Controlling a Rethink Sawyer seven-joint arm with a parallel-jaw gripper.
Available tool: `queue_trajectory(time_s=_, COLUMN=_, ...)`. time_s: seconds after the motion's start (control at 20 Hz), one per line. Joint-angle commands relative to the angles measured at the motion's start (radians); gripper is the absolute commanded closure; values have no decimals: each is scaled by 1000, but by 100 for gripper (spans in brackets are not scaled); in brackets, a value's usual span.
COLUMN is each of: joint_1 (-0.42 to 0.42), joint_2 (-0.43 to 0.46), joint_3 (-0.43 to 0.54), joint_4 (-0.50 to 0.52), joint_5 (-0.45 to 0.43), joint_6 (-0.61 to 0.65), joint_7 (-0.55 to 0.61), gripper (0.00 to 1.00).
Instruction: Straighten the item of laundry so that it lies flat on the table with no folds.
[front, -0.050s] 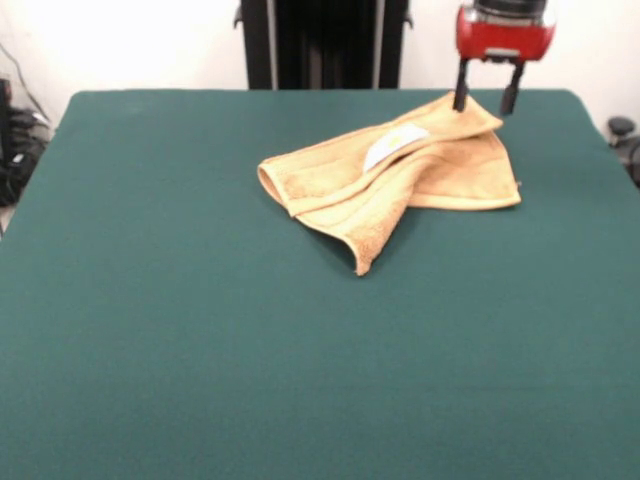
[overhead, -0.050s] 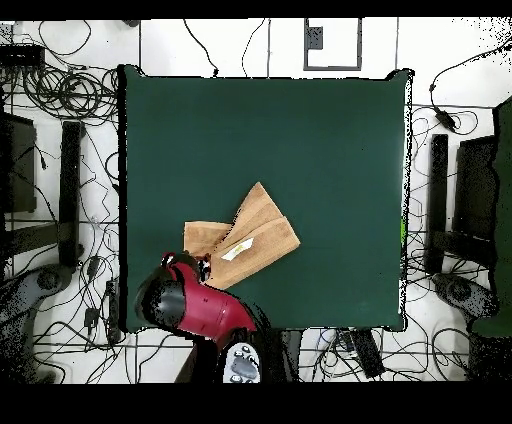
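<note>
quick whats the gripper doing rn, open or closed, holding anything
gripper: open, fingers apart, holding nothing; its tips are at the far edge of the folded towel, not closed on it.

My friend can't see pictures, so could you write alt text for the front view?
A crumpled orange-tan towel lies folded over itself on a green table, white label showing. A red-and-black gripper hangs open right at the towel's far edge.

Bright even light; soft shadows; front view slightly blurred.
</note>
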Motion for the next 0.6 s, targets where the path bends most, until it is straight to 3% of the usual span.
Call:
queue_trajectory(time_s=0.05, joint_1=-18, joint_2=89, joint_3=28, joint_4=-96, joint_5=62, joint_6=-33, joint_7=264, gripper=0)
queue_trajectory(time_s=0.6, joint_1=-47, joint_2=102, joint_3=65, joint_4=-133, joint_5=-22, joint_6=74, joint_7=155, gripper=0)
